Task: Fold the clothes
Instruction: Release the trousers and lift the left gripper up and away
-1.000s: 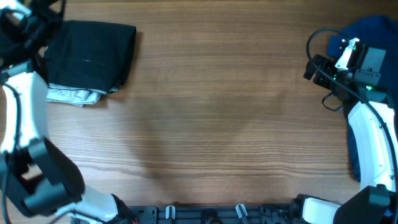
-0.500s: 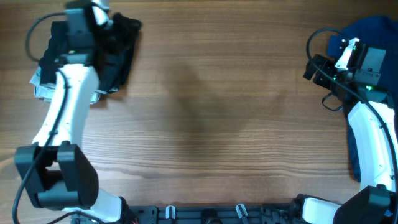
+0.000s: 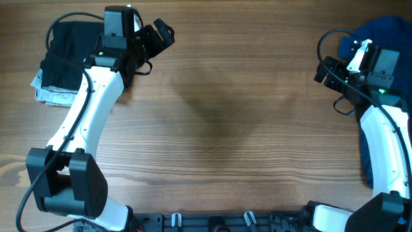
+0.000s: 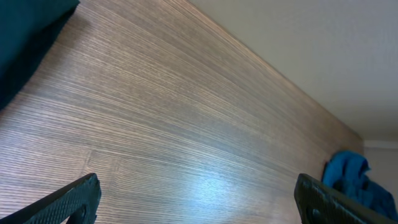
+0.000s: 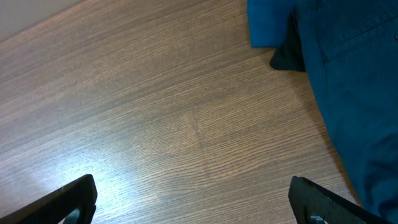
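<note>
1. Brown wood-grain table [image 3: 225,129]: bare across the centre.
2. Royal-blue cloth garment [image 3: 389,32]: lies at 2 to 4 o'clock, long axis 12-to-6 along the table edge.
3. Folded black cloth shorts [image 3: 67,45]: at 10 o'clock, long axis roughly 9-to-3; waistband direction cannot be told.
4. Pale blue denim piece [image 3: 55,95]: beneath the shorts, showing at their 7 o'clock corner.
5. Left arm [image 3: 90,116]: rises from 7 o'clock over the shorts; left gripper [image 3: 165,35] points toward 2 o'clock, jaws wide apart, empty.
6. Right arm [image 3: 383,142]: rises from 5 o'clock; right gripper [image 3: 324,71] points toward 9 o'clock, jaws apart, empty.
</note>
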Available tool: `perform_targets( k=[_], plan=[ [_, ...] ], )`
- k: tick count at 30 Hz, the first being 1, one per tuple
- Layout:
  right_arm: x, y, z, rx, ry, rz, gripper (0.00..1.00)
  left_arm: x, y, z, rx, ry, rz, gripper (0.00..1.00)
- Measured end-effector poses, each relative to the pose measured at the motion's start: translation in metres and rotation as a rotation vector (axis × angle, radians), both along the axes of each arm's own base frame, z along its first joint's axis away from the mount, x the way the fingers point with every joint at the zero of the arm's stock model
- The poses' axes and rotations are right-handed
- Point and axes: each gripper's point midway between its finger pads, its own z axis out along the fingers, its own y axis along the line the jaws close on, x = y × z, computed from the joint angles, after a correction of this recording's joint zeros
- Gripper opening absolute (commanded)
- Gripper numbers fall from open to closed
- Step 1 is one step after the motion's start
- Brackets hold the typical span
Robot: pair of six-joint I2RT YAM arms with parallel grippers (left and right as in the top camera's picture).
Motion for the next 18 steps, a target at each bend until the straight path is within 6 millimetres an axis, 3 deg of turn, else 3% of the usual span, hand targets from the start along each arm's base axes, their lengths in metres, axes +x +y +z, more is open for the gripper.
perform_targets(
  k=[18],
  plan=[
    [0.0,0.0,0.0,0.0,0.0,0.0,1.0,0.0003,0.001,-0.0002,0.004,-0.001,0.005,1.0]
  ],
)
